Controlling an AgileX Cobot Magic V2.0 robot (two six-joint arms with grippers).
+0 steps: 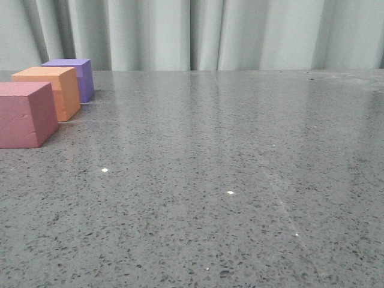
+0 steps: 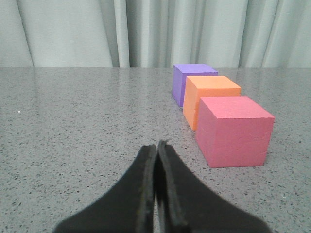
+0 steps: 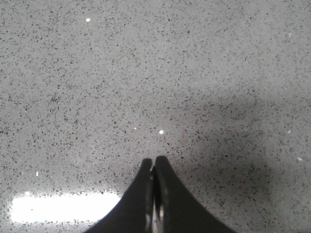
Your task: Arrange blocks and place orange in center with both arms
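Cubes in a row at table (image 1: 228,180) far left, orange (image 1: 51,90) already between pink-red (image 1: 24,114) and purple (image 1: 75,75), so task looks done; left pincer (image 2: 156,145) and right pincer (image 3: 153,162) closed, empty, clear of blocks.

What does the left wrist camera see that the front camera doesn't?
Only the left wrist view shows the left gripper, its black fingers pressed together with nothing between them; it also shows the pink-red cube whole.

Only the front view shows the wide bare stretch of table to the right of the cubes, and cuts off the pink-red cube at its left edge.

Both show the row of three cubes, pink-red nearest, orange cube in the middle, purple cube farthest, plus the grey curtain.
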